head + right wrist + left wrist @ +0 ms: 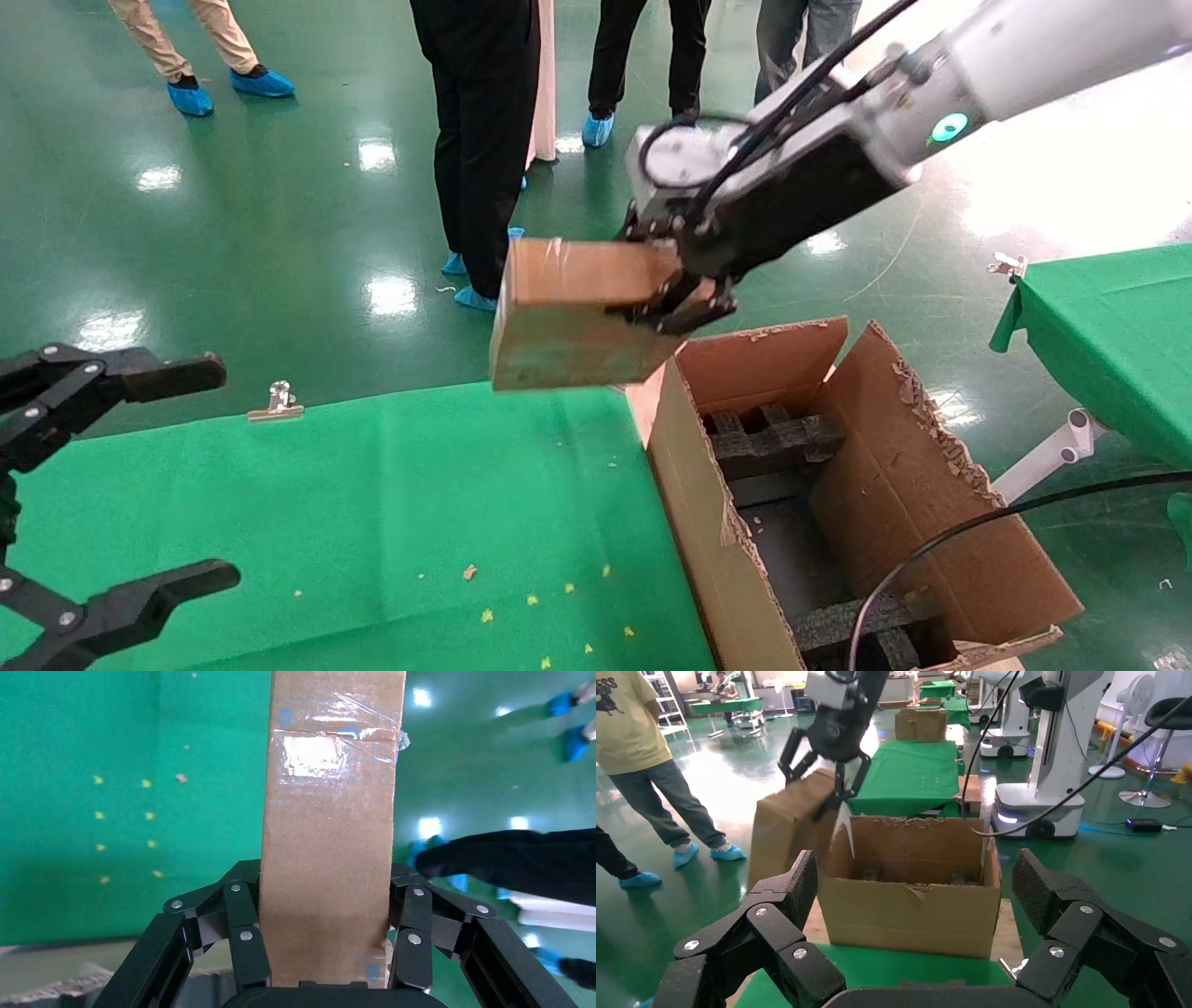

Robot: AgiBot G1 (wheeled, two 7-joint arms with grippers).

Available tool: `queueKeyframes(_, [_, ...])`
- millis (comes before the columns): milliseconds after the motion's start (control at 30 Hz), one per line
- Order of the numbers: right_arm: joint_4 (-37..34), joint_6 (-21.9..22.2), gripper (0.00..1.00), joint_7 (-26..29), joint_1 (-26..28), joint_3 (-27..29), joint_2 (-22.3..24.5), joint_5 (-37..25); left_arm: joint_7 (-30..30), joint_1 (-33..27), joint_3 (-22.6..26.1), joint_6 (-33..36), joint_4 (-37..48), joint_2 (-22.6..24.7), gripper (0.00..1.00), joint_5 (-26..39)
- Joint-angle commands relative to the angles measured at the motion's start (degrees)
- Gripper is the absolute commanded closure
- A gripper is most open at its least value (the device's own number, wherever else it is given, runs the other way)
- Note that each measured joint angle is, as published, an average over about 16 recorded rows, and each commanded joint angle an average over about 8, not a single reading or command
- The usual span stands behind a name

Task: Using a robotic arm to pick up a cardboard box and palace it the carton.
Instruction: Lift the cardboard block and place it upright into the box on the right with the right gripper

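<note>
The right gripper (672, 291) squeezes the cardboard box (577, 317) tight, up in the air by the far left corner of the carton (694, 522). The left gripper (93, 485) waits wide open over the green table (391, 503).

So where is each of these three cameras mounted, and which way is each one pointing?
Head view: from the robot's head, looking down at the green-clothed table and large torn-flapped brown carton; both arms show, the right gripper holding the small flat brown cardboard box.
Left wrist view: looks past the open left gripper across the carton toward the right arm.
Right wrist view: looks along the right gripper, clamped on the box, down at table and floor.
All three share the box.
</note>
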Motion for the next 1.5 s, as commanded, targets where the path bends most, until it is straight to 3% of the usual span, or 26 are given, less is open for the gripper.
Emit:
queueKeyframes(33, [-0.48, 0.02, 1.0, -0.36, 1.74, -0.94, 0.49, 0.96, 0.0, 0.0, 0.0, 0.0, 0.0, 0.0, 0.0, 0.0])
queueKeyframes(433, [-2.57, -0.01, 1.0, -2.38, 4.74, -8.02, 4.16, 4.22, 0.0, 0.0, 0.01, 0.0, 0.0, 0.0, 0.0, -0.01])
queueKeyframes(1133, [-3.49, -0.3, 1.0, -1.66, 10.95, -23.62, 17.76, 4.13, 0.01, -0.01, 0.02, -0.01, 0.0, -0.01, 0.0, -0.02])
queueKeyframes(1500, [-1.88, -0.29, 1.0, -0.59, 11.27, -27.39, 19.54, 5.07, 0.02, 0.01, 0.03, -0.02, 0.02, -0.01, 0.0, -0.03])
